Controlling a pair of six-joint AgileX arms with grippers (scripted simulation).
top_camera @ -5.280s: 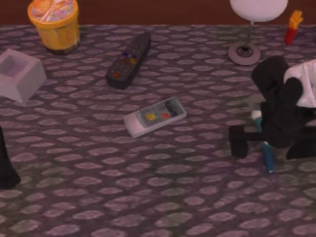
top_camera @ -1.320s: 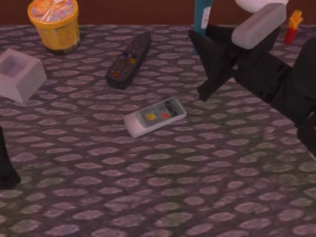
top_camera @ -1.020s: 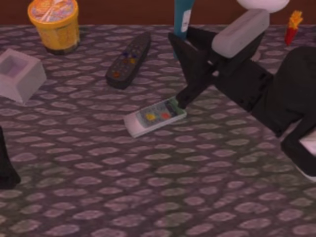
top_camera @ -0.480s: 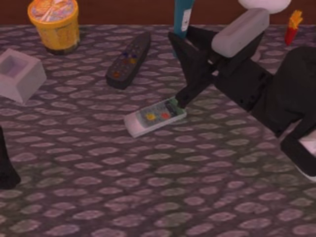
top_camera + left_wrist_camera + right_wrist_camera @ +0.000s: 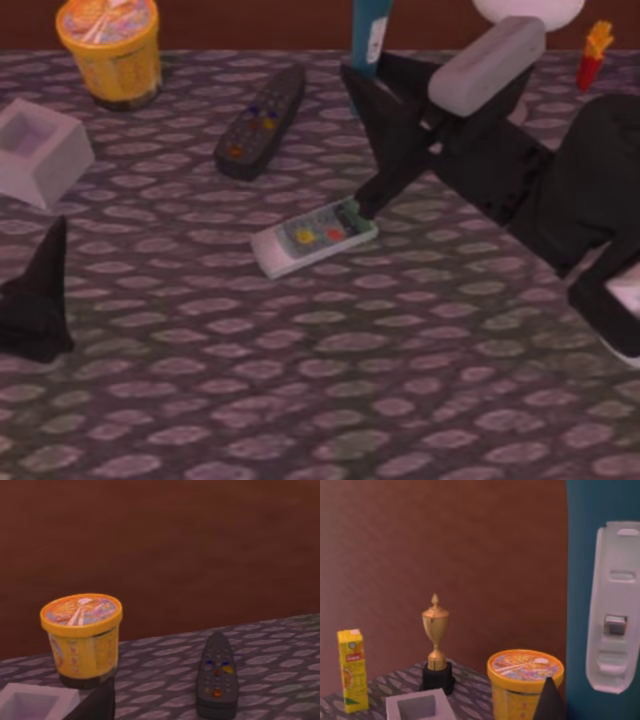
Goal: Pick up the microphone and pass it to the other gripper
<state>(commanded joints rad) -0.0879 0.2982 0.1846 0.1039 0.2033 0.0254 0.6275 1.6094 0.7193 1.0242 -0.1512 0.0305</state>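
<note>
- Right gripper (image 5: pixel 378 125): raised over the middle-back of the table, clamped on the microphone (image 5: pixel 367 30).
- Only the teal handle shows in the top view, poking past the picture's far edge. White ball head not seen in any view.
- Right wrist view: handle (image 5: pixel 582 580) fills one side, very close to the lens, pale button strip (image 5: pixel 612 610) facing the camera. Consistent with a firm hold, off the table.
- Left gripper (image 5: pixel 36 305): low, at the table's left edge, well apart from the microphone. Open or closed: cannot tell.
- Left wrist view: looks toward the yellow cup (image 5: pixel 82 637) and the black remote (image 5: pixel 216 682); microphone not in it.
- Step in hand, as judged: pickup done, handover pending, receiving arm not yet at the meeting point.
- To do well: hold right arm steady and leave a free length of handle exposed.
- Bring left gripper up and inward, above the grey-white remote (image 5: pixel 315 237) and the black remote (image 5: pixel 262 122), so neither gets swept.
- Approach across the handle axis, wide apart, onto the bare part away from the right gripper.
- Close left fully before any release on the right.
- Risk: tapered handle may slip toward its thin end if gripped too lightly.
</note>
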